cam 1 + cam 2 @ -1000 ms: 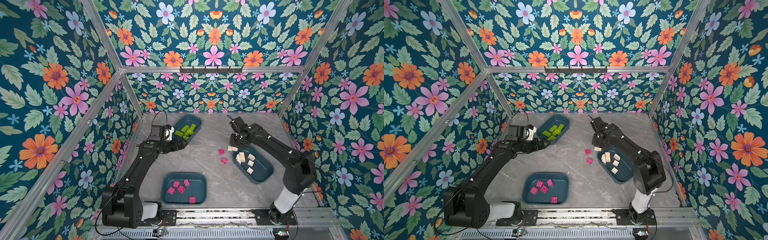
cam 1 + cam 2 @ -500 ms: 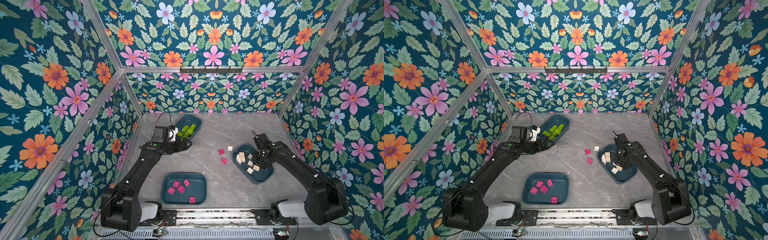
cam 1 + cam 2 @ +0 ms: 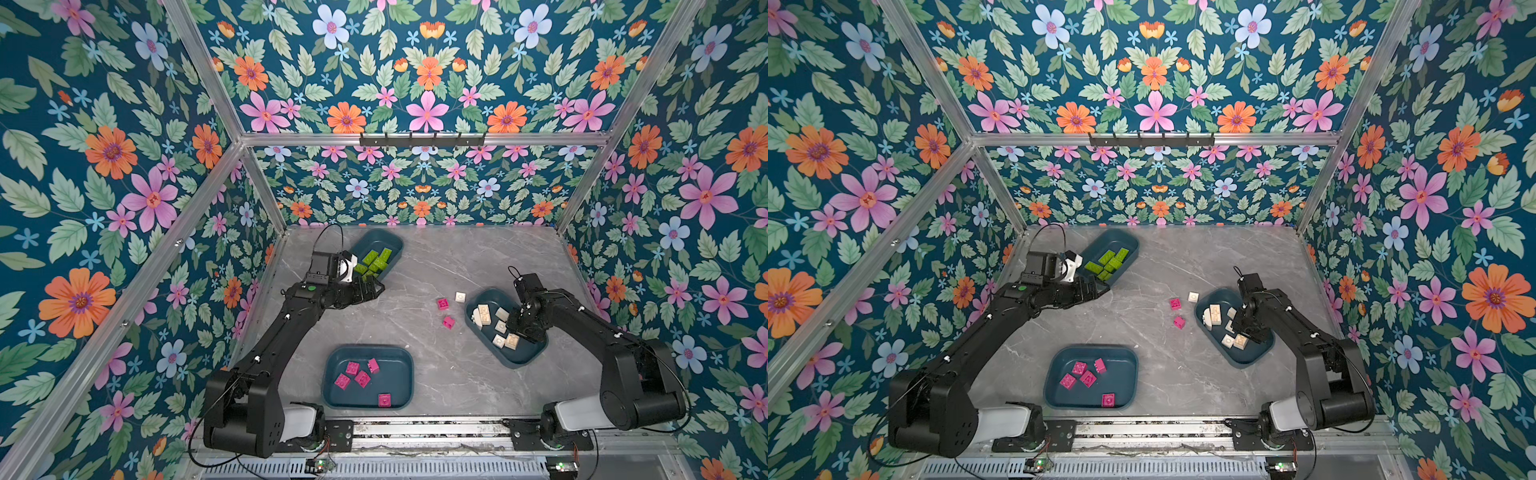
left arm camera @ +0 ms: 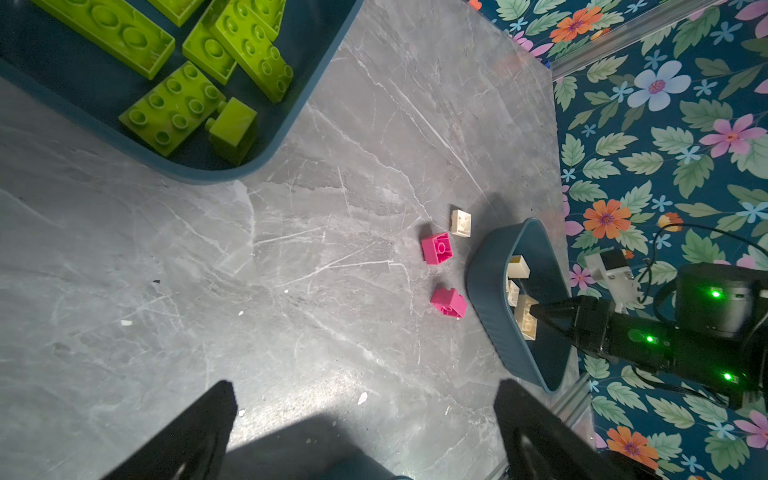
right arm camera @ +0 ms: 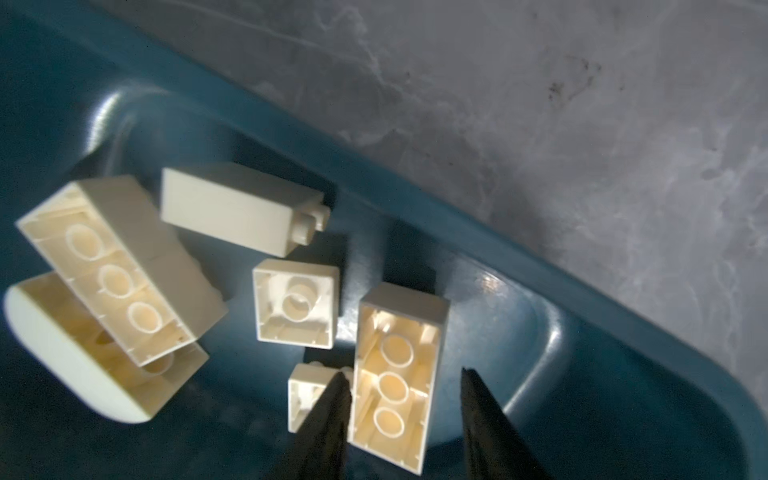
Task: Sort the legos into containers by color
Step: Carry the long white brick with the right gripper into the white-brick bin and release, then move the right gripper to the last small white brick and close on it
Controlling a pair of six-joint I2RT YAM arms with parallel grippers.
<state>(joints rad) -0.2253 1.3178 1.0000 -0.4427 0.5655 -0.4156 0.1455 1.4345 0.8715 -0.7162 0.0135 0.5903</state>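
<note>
While it hangs near the lime green bricks [image 3: 376,262], left tool [image 4: 365,386]: wide open, empty.
Right tool [image 5: 404,372]: jaws apart, long cream white brick [image 5: 392,399] between them, in a dark teal plastic bin [image 3: 519,365].
Desk [image 3: 436,257]: two magenta bricks [image 3: 443,304], one cream square brick [image 3: 460,296], loose.

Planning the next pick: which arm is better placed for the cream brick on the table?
Right: right gripper hovers over the cream bin beside that cream brick; left gripper is by the green bin.
</note>
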